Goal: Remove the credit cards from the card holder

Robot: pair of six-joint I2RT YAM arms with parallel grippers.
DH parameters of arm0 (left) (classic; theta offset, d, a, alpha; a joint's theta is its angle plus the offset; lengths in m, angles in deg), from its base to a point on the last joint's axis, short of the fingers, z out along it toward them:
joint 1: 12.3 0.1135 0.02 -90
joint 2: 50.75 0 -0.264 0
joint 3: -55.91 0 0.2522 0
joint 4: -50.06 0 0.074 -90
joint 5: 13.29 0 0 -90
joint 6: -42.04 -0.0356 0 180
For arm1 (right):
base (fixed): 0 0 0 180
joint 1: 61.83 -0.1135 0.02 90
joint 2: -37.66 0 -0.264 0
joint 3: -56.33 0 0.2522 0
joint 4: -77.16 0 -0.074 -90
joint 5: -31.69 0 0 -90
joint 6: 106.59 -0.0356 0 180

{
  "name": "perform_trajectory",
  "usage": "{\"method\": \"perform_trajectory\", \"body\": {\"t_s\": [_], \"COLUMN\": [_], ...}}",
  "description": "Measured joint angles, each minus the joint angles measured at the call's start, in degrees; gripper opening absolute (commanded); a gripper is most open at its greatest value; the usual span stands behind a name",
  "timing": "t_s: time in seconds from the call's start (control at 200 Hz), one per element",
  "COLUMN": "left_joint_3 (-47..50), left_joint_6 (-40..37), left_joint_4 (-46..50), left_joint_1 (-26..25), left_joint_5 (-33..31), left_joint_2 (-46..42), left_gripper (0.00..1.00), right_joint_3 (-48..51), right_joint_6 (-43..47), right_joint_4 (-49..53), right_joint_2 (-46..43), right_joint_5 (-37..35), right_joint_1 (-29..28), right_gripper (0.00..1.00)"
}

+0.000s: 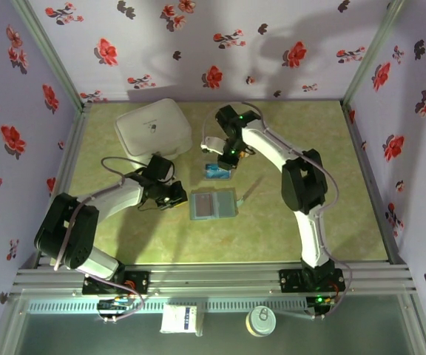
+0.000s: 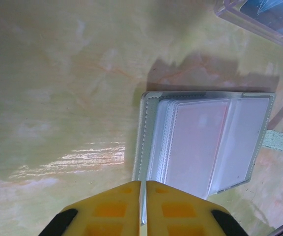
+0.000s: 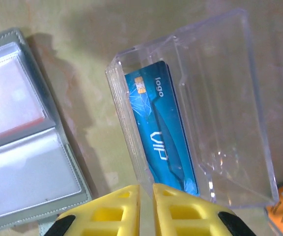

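We judge the task half done. One blue credit card (image 3: pixel 161 132) marked VIP already stands inside the clear plastic box (image 3: pixel 230 98). The card holder (image 1: pixel 214 203) lies open and flat on the table (image 2: pixel 58 73), just beside that box, with a red credit card (image 2: pixel 195 142) still behind its clear pocket; the neighbouring pocket looks empty. The right gripper (image 3: pixel 146 204) hangs over the near end of the box, its fingers drawn almost together with nothing between them. The left gripper (image 2: pixel 144 206) sits at the holder's outer edge, closed to a hairline on a thin pale sliver that we cannot identify. Next, we think, the right gripper must open, cross to the holder, pinch the red card's free edge and draw it along the pocket mouth while the left steadies the soft wallet.
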Motion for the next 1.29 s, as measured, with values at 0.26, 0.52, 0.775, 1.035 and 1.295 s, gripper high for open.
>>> {"method": "perform_trajectory", "body": {"t_s": [0.26,0.52,0.775,1.035,1.295], "left_joint_3": [-0.09,-0.09,0.28,1.57,2.12], "left_joint_6": [0.02,0.11,0.76,1.6,1.62], "left_joint_4": [-2.45,-5.01,-7.1,-7.13,-6.56], "left_joint_1": [-0.35,-2.51,-3.67,-4.11,-4.2], "left_joint_5": [0.46,0.92,1.05,0.35,-0.31], "left_joint_2": [1.97,4.02,4.28,4.28,4.28], "left_gripper": [0.1,0.09,0.07,0.05,0.04], "right_joint_3": [17.11,31.5,36.59,43.15,44.41], "right_joint_6": [-28.5,-55.8,-70.44,-79.23,-82.82], "right_joint_4": [-18.8,-31.67,-35.32,-38.29,-40.61], "right_joint_2": [-10.56,-16.28,-17.75,-19.85,-19.85], "right_joint_5": [-0.96,-0.42,0.72,4.11,6.05], "right_joint_1": [-0.17,-4.42,-8.76,-9.64,-11.06], "right_gripper": [0.12,0.14,0.16,0.27,0.32]}}
